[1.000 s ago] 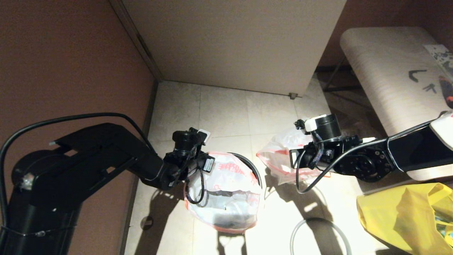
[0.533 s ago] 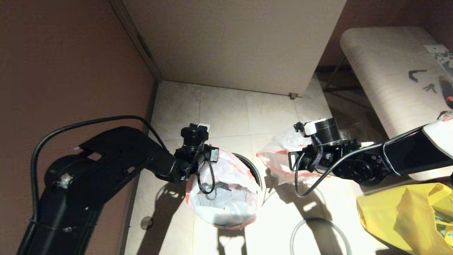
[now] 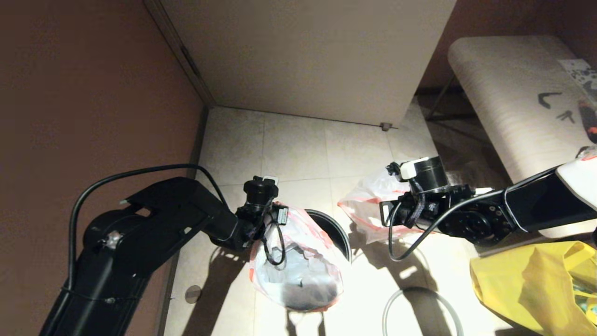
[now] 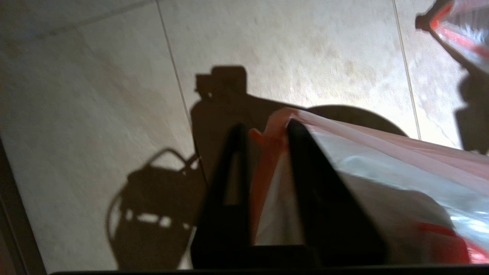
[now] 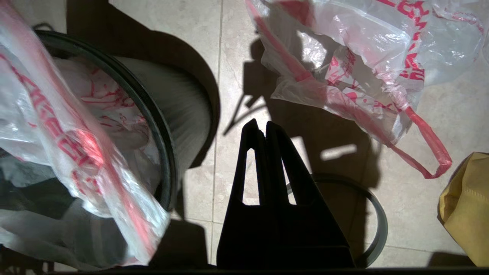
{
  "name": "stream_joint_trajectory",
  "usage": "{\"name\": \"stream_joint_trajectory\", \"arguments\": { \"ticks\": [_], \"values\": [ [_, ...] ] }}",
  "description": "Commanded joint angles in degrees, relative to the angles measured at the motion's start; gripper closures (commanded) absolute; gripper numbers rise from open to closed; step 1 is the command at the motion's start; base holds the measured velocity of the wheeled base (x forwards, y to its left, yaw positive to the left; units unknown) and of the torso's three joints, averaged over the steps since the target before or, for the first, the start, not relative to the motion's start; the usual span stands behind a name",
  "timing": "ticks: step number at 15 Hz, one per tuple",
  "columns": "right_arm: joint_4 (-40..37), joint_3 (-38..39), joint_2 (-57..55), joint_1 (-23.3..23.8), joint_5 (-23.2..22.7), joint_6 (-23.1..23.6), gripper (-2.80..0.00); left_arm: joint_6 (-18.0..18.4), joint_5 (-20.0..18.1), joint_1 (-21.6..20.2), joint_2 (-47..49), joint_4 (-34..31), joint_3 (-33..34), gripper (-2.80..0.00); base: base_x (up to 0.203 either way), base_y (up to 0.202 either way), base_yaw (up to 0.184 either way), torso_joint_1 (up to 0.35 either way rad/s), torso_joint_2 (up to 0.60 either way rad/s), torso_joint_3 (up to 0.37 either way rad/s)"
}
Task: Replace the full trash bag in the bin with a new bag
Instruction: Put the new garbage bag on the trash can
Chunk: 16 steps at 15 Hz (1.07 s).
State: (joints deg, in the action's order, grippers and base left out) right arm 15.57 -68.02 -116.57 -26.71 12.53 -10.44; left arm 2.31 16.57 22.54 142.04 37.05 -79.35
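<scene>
Now the left gripper, jaws slightly parted around the full trash bag, hangs over the bin; the right gripper, closed, empty, hovers nearby.

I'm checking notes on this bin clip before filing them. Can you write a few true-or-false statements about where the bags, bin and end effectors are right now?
1. The left end effector has the full trash bag's red-orange edging between its fingers. True.
2. The right end effector grips the new bag. False: it is shut on nothing, away from that bag.
3. The new bag lies limp on the floor tiles. True.
4. The grey rim ring sits on the bin. False: it lies on the floor beside it.
5. The yellow bag hangs inside the bin. False: it sits off to the robot's right.
</scene>
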Motion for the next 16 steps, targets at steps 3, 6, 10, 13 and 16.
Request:
{"name": "stream_joint_trajectory", "arguments": {
  "ticks": [3, 6, 10, 13, 16],
  "values": [
    [0.08, 0.00, 0.29, -0.12, 0.04, -0.38, 0.00, -1.63, -0.75, 0.56, -6.04, 0.00, 5.07, -2.80, 0.000, 0.000, 0.000, 0.000, 0.00, 0.000],
    [0.34, 0.08, 0.11, -0.70, 0.04, -0.10, 0.00, -1.84, -2.67, 1.04, -12.49, -0.08, 13.68, -2.80, 0.000, 0.000, 0.000, 0.000, 0.00, 0.000],
    [0.36, -0.33, -1.41, -2.50, 0.04, 2.06, 0.00, -2.38, -7.11, 0.99, -19.04, -3.57, 19.36, -2.80, 0.000, 0.000, 0.000, 0.000, 0.00, 0.000],
    [-0.03, -4.73, -5.38, -4.68, 0.11, 4.41, 0.00, -3.66, -7.57, 1.41, -24.15, -11.65, 15.29, -2.80, 0.000, 0.000, 0.000, 0.000, 0.00, 0.000],
    [-0.92, -9.11, -8.97, -6.93, 0.21, 7.48, 0.00, -4.83, -7.37, 1.31, -25.33, -14.19, 9.28, -2.80, 0.000, 0.000, 0.000, 0.000, 0.00, 0.000]
  ]
}}
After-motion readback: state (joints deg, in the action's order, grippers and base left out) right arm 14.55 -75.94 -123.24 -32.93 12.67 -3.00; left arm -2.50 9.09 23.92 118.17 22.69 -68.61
